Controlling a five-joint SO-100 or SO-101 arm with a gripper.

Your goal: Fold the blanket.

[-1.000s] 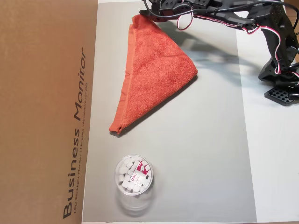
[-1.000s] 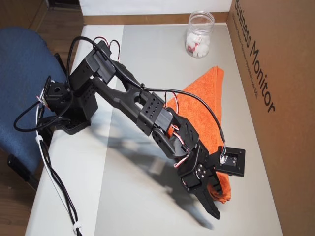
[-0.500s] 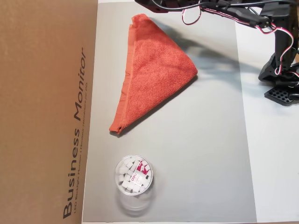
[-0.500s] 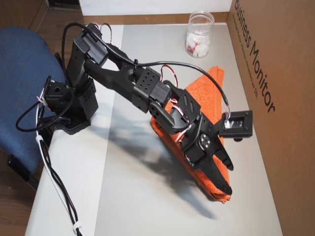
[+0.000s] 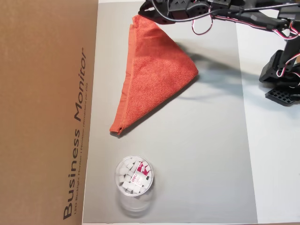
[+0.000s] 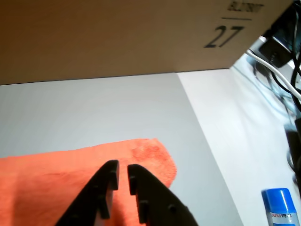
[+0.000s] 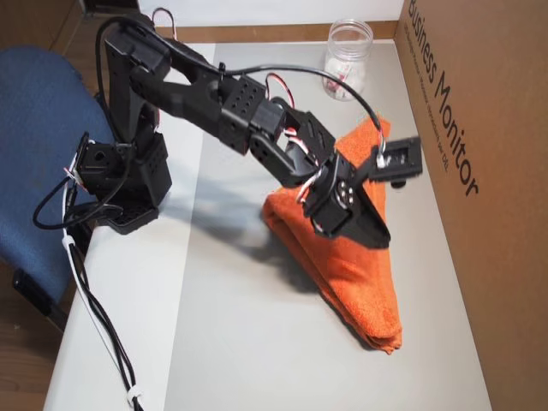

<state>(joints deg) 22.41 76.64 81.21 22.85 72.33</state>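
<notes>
The orange-red blanket point(image 5: 154, 75) lies on the grey mat point(image 5: 197, 154), folded into a flat triangle with its hemmed edge along the cardboard box. It also shows in the wrist view point(image 6: 47, 179) and in the other overhead view point(image 7: 360, 274). My gripper point(image 7: 377, 233) hovers over the blanket's far corner, partly cut off at the top edge of an overhead view point(image 5: 157, 10). In the wrist view my gripper point(image 6: 120, 167) has its jaws nearly together with only a thin slit between them. Nothing is held between them.
A large cardboard box point(image 5: 47, 112) borders the mat on one side. A clear jar of white cubes point(image 5: 133, 176) stands on the mat beyond the blanket's other tip. The arm's base point(image 7: 120, 171) sits at the table edge by a blue chair point(image 7: 34, 154). A blue-capped item point(image 6: 280, 207) shows in the wrist view.
</notes>
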